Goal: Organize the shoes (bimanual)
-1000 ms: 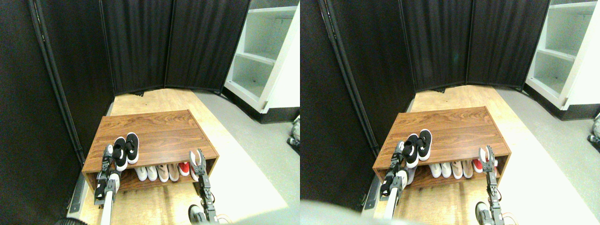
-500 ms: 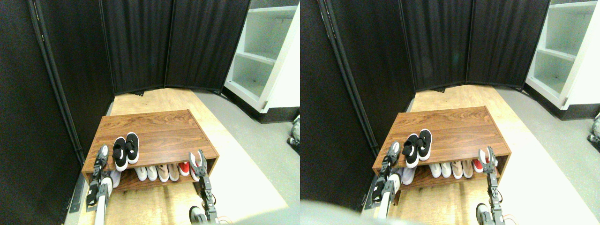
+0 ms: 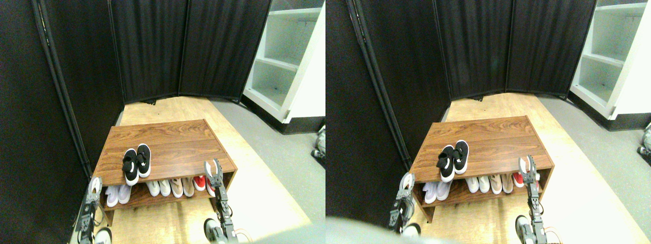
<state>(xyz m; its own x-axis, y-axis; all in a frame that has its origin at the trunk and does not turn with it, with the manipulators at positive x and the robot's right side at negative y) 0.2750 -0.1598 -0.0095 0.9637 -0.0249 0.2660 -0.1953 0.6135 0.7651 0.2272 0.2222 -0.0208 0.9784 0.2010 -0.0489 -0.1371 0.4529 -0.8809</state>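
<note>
Shoes (image 3: pixel 136 163): pair of small black slip-on sneakers w/ white soles and white side mark, sitting side by side and touching on top of the low walnut-brown wooden shoe rack (image 3: pixel 178 137), toward its front-left corner, heels at the front edge, toes pointing away from the robot. Neither tool touches them.

Left tool (image 3: pixel 94 184): pale two-jaw end on dark limb, low at the rack's front-left corner, just outside it, apart from the black pair. Jaw state: cannot tell, too small.

Right tool (image 3: pixel 213 168): dark, upright, in front of the rack's front-right corner, near the top edge. Its two pale fingers (image 3: pixel 207 166) stand apart w/ a visible gap; nothing between them.

Lower shelf of rack, L to R: white pair (image 3: pixel 117 194) at the left end, another white pair (image 3: pixel 158 187), beige pair (image 3: pixel 181 186), red shoes (image 3: pixel 200 182) at the right end, partly behind the right tool.

Surroundings: rack stands on pale wood floor panel (image 3: pixel 168 109); black folding curtain screen (image 3: pixel 152 46) behind and to the left; white shelving unit (image 3: pixel 285 56) at upper right; grey floor (image 3: pixel 274 157) on the right.
</note>
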